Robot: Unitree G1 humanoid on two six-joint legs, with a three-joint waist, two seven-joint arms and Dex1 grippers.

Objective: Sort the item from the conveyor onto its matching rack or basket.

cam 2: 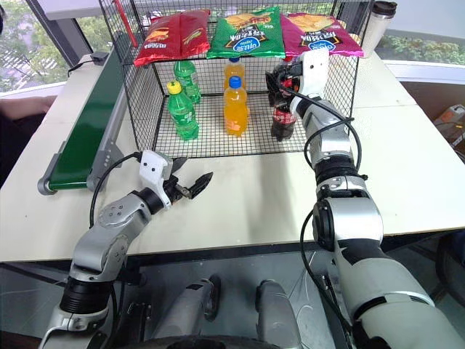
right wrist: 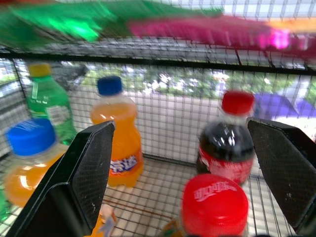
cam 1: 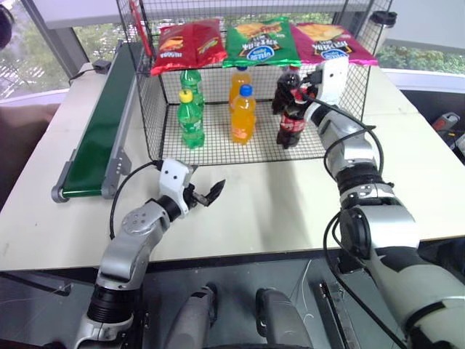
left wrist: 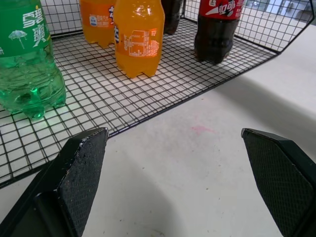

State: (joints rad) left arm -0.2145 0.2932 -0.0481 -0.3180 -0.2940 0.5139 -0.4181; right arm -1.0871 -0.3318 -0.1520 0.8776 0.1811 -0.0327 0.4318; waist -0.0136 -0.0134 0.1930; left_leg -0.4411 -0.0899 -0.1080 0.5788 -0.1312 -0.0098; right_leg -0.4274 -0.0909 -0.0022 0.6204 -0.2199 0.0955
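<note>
**Left eye view onward: cola bottle stands in the basket, both grippers spread**

Left eye view: you see the black wire basket (cam 1: 149,116) at 12 o'clock on the white table (cam 1: 276,203). On its mesh floor stand two green soda bottles (cam 1: 190,120) at 10 o'clock, two orange soda bottles (cam 1: 243,114) at 12 and two cola bottles at 1. The front cola bottle (cam 1: 290,125) is upright, just below your right gripper (cam 1: 303,83), which reaches into the basket with its fingers apart and nothing in their grip. Three snack bags (cam 1: 258,41) lie on the slanted top shelf. The conveyor (cam 1: 98,134) runs along the basket's left side toward 9 o'clock, its green belt bare. Your left gripper (cam 1: 208,193) hovers over the table at 7 o'clock, in front of the basket, its fingers parted and empty.

Right eye view: the same layout; a steel tumbler (cam 2: 376,26) stands at 2 o'clock, beyond the basket.

Left wrist view: your left fingers stand wide apart over bare tabletop, holding nothing. Past them is the basket's front edge, with one green bottle, the orange bottles and a cola bottle on the mesh.

Right wrist view: your right fingers (right wrist: 86,168) are spread wide. Between them, close under the camera, is the red cap of the front cola bottle, touching neither finger. The second cola bottle (right wrist: 229,143) stands behind it against the back mesh.
</note>
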